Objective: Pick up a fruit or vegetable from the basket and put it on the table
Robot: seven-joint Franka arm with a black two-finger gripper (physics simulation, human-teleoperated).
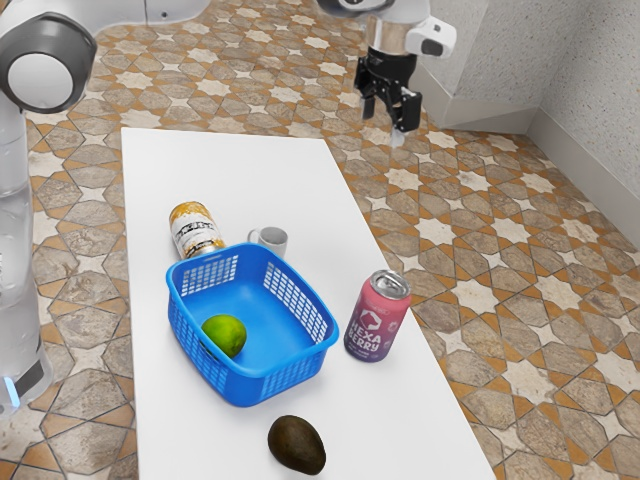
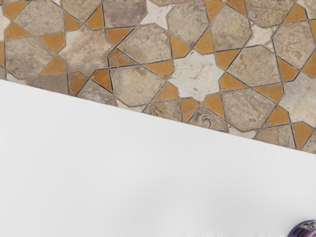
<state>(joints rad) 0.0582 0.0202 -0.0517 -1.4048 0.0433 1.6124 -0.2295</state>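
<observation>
Inside the blue basket (image 1: 245,388), at the exterior view's left and near side, you have the green lime (image 1: 225,335), resting low by the wall, which probably keeps it from rolling. Nearer, outside the basket, the dark avocado (image 1: 297,444) lies on the bare table (image 1: 185,430); if that is your fruit from the basket, the job may be done, but you can't tell from this. Your gripper (image 1: 383,122) hangs far back beyond the table's right edge, fingers apart with nothing between them, so going for the lime would mean swinging back over the basket, then straight down to spare its walls. Right of the basket, the upright red-and-purple can (image 1: 376,318) reads "HEXA BERRY"; you can't make out the lettering on the orange-and-white can (image 1: 196,232) behind.
</observation>
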